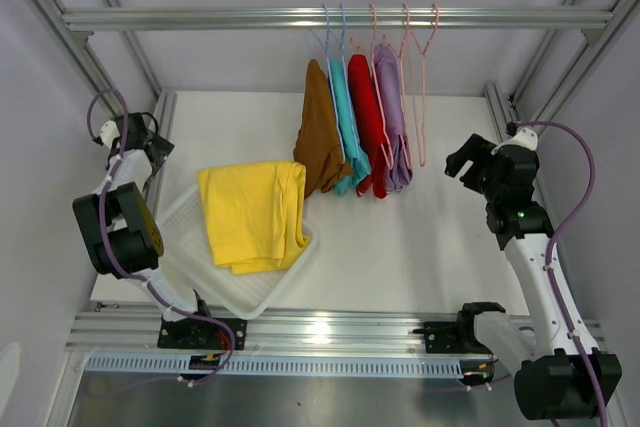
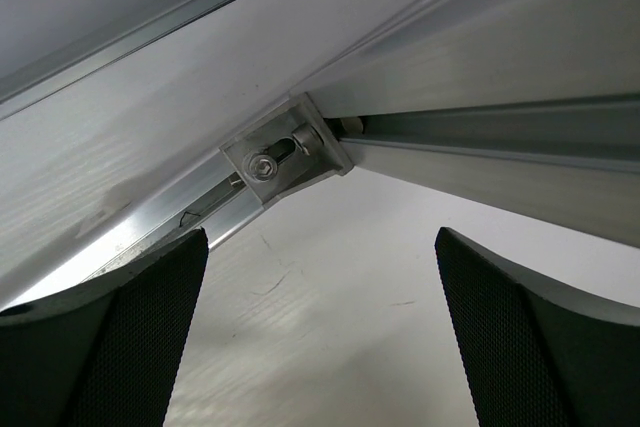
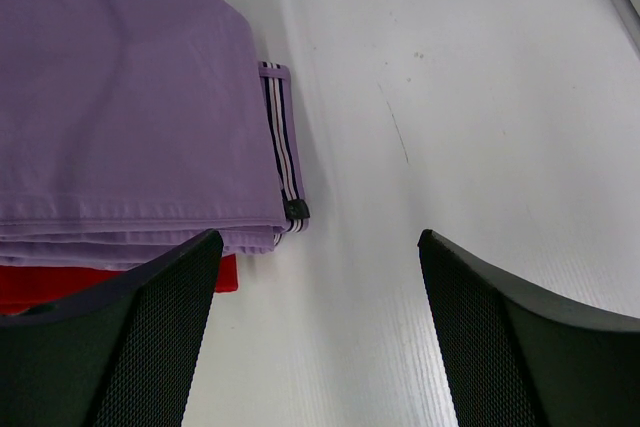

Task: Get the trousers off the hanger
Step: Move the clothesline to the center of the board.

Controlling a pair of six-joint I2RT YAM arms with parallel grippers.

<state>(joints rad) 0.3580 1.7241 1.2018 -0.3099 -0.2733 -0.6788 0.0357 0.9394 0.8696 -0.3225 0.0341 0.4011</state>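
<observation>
The yellow trousers [image 1: 250,212] lie folded in a white tray [image 1: 262,299] at the left. The brown [image 1: 320,137], teal [image 1: 350,137], red [image 1: 368,132] and lilac trousers [image 1: 392,127] hang side by side on wire hangers from the top rail [image 1: 200,19]. My right gripper [image 1: 470,159] is open and empty, to the right of the lilac pair. In the right wrist view its jaws [image 3: 315,337] stand wide apart, with the lilac trousers [image 3: 120,97], their striped waistband [image 3: 280,147] and a red edge [image 3: 225,273] at the left. My left gripper [image 1: 140,137] is open and empty at the far left.
An empty pink hanger hangs to the right of the lilac pair. The left wrist view shows the open jaws [image 2: 320,347] facing a metal frame corner bracket [image 2: 285,152] and the white table. Aluminium frame posts stand at both sides.
</observation>
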